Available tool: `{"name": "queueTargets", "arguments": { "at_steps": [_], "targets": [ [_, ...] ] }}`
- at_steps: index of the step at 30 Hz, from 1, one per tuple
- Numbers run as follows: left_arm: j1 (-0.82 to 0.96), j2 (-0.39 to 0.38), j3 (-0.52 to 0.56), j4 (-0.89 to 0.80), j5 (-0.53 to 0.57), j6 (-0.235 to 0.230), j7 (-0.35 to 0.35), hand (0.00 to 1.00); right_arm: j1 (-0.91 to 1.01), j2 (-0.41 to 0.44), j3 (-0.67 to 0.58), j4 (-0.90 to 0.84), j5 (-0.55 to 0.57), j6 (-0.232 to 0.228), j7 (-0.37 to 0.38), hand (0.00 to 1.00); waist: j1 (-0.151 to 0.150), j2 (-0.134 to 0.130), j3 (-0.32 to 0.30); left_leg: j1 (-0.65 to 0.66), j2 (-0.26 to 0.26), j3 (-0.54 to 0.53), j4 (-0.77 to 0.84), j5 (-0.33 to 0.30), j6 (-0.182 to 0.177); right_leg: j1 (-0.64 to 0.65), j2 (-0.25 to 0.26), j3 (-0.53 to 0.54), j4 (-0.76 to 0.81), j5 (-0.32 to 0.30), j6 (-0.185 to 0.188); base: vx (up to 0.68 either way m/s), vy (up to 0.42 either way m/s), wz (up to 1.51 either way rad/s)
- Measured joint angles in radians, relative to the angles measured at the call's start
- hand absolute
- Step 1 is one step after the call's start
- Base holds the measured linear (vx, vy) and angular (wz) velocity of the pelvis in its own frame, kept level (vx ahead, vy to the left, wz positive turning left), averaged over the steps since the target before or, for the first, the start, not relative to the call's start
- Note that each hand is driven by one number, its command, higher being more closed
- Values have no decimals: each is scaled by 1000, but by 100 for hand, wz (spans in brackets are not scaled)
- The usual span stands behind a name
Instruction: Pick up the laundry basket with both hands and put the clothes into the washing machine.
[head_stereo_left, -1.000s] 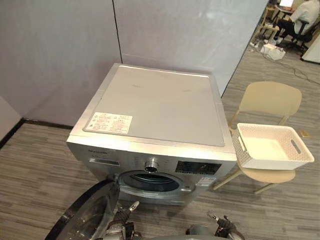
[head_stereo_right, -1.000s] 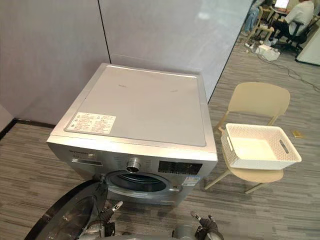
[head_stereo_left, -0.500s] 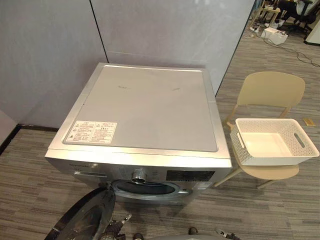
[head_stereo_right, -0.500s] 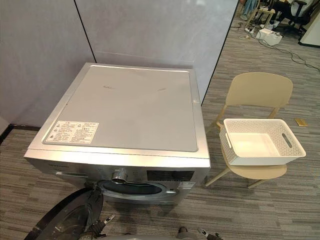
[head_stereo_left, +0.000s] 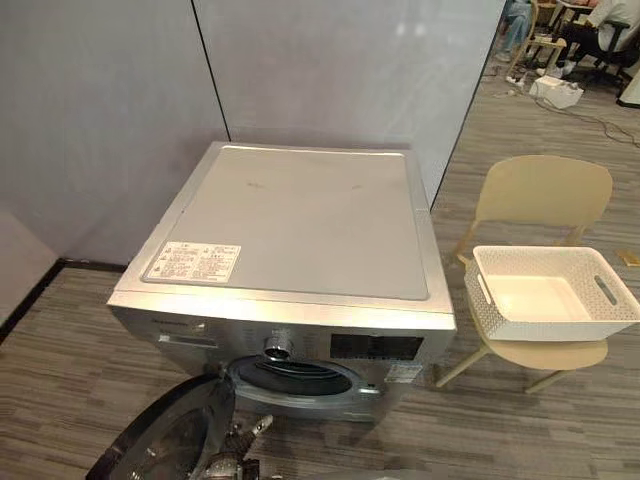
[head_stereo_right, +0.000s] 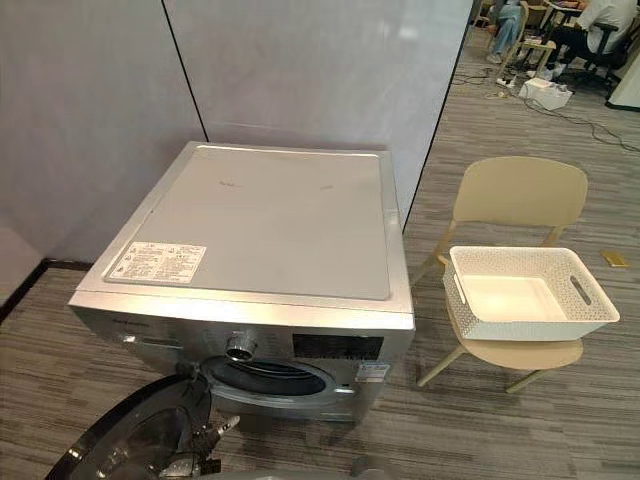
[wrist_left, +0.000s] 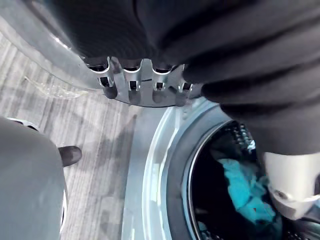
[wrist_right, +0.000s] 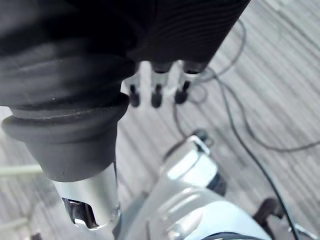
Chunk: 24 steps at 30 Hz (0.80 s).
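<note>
Silver-fingered, spread, hovering just beside open washing machine door (head_stereo_left: 165, 440): left robot hand (head_stereo_left: 238, 452) nearer; right robot hand (wrist_right: 157, 95) hanging relaxed.

Item count: one washing machine (head_stereo_left: 300, 215), directly ahead of the left hand (wrist_left: 142, 82), with one round door (head_stereo_left: 170, 440) open just beside that hand, one control knob (head_stereo_left: 277, 348) and one label (head_stereo_left: 192, 262) on its lid. One teal cloth bundle (wrist_left: 245, 190) lies in the drum. One chair (head_stereo_left: 545, 190) carries one white laundry basket (head_stereo_left: 555, 320), well apart from the left hand, off to its right. Robot hands: two, counting the right hand (wrist_right: 157, 85).
</note>
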<state>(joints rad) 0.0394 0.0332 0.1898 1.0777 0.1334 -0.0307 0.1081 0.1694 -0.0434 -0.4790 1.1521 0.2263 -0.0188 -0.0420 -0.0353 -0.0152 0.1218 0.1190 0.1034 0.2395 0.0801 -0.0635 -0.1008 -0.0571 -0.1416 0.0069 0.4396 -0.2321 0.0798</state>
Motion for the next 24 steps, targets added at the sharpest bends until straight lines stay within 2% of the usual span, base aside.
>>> {"name": "queueTargets", "arguments": {
  "at_steps": [1, 2, 3, 4, 5, 6, 8, 9, 11, 12, 13, 14, 15, 17, 18, 19, 20, 21, 24],
  "targets": [
    [5, -4, -1, -10, 0, -4, 0, 0, 0, -2, 7, -16, 0, 0, 0, 0, -1, -4, 0, -24, 2, -18, 43, -14, -5, -14, -1, 1, 40, -26, 4, -155, -155, 30],
    [2, -5, -1, -10, 0, -3, 1, 0, -5, -6, 6, -25, 0, 0, 0, 0, -2, 8, 1, -45, 3, -32, 75, -22, -7, -26, -1, 1, 72, -44, 5, -97, -134, 33],
    [3, -9, -1, -10, -1, -3, 1, 0, -9, -7, 3, -32, 0, 0, 0, 0, -3, 8, 0, -63, 8, -46, 89, -24, -8, -39, -1, 0, 94, -46, 4, -124, -162, 35],
    [1, -10, -2, -10, -4, -3, 2, 0, -17, -10, -5, -39, 0, 0, 0, 0, -4, 15, -2, -72, 20, -52, 97, -22, -11, -61, -25, -14, 109, -38, -5, -62, -181, 25],
    [-2, -9, 1, -12, -4, -4, 3, 0, -33, -4, -32, -40, 0, -2, 1, 0, -3, 16, 0, -104, 33, -49, 198, -48, 19, -77, -33, -28, 116, -28, -16, -29, -200, 19],
    [-6, -6, 0, -13, -4, -3, 3, 0, -38, -2, -60, -51, 0, -2, 1, 0, 0, 15, -1, -134, 71, -51, 363, -93, 42, -82, -32, -36, 117, -17, -24, 25, -122, 11],
    [-11, -9, -14, -8, -3, -3, 5, 0, -37, -4, -78, -62, 3, -4, 0, 0, -11, 14, -1, -128, 137, -93, 513, -104, 54, -88, -31, -57, 116, -5, -24, -96, -34, 33],
    [-19, -11, -46, -8, -2, -3, 6, 0, -36, -10, -96, -58, 10, -3, -2, 0, -11, 15, -1, -116, 181, -143, 561, -104, 54, -108, -22, -63, 122, 5, -17, -149, 66, 36],
    [-38, -11, -106, -6, -2, 0, 4, 0, -51, -18, -108, -48, 19, -4, -7, 0, -14, 12, 1, -72, 228, -216, 543, -95, 40, -151, -7, -60, 123, 41, 0, -176, 243, 13],
    [-41, -11, -123, -6, -2, 0, 4, 0, -57, -21, -110, -37, 20, -5, -9, 0, -14, 12, 2, -49, 231, -224, 495, -82, 20, -165, -4, -58, 121, 53, 8, -229, 375, -1],
    [-46, -8, -160, -6, -2, 0, 4, 0, -71, -23, -110, -31, 25, -5, -15, 0, -13, 21, -2, -4, 229, -218, 380, -115, -67, -195, -1, -44, 108, 85, 29, -203, 294, -5],
    [-48, -4, -170, -6, -2, 1, 4, 0, -76, -25, -112, -27, 35, -5, -17, 0, -14, 14, -1, 4, 226, -202, 335, -140, -101, -206, 0, -37, 87, 108, 43, -287, 358, -4],
    [-58, 10, -204, -6, 1, 2, 4, 0, -78, -10, -108, -22, 53, -4, -20, 0, -21, 6, -1, 12, 218, -161, 257, -181, -113, -214, -3, -27, 4, 169, 69, -322, 375, 0],
    [-68, 45, -237, -6, 16, 1, 4, 0, -82, 16, -98, -4, 83, -3, -24, 0, -25, 6, 0, -7, 189, -116, 167, -225, -120, -210, -9, 12, -161, 274, 102, -319, 390, -7],
    [-68, 80, -245, -7, 18, 0, 4, 0, -83, 42, -79, 13, 89, 2, -25, 0, -20, -36, 3, -30, 142, -96, 165, -226, -100, -192, -31, 70, -274, 325, 92, -284, 333, -38],
    [-54, 111, -249, -6, 24, 2, 3, 0, -71, 59, -50, 13, 88, 5, -23, 0, -7, -51, -4, -52, 121, -76, 181, -235, -81, -162, -37, 82, -373, 335, 83, -268, 293, -54],
    [-51, 124, -244, -6, 34, 3, 3, 0, -61, 60, -50, 10, 89, 6, -23, 0, 0, -52, -5, -54, 118, -61, 191, -239, -72, -148, -32, 77, -401, 330, 76, -247, 209, -65],
    [-44, 141, -218, -6, 37, 4, 3, 0, -53, 53, -32, 8, 86, 6, -25, 0, 4, -47, -4, -55, 117, -39, 204, -247, -58, -129, -20, 72, -423, 311, 50, -158, 119, -53],
    [-40, 156, -168, -6, 37, 3, 3, 0, -45, 50, -11, -6, 84, 6, -25, 0, -5, -42, -4, -52, 104, -9, 224, -249, -43, -122, -9, 73, -421, 256, -13, -95, 74, -34]
  ]
}}
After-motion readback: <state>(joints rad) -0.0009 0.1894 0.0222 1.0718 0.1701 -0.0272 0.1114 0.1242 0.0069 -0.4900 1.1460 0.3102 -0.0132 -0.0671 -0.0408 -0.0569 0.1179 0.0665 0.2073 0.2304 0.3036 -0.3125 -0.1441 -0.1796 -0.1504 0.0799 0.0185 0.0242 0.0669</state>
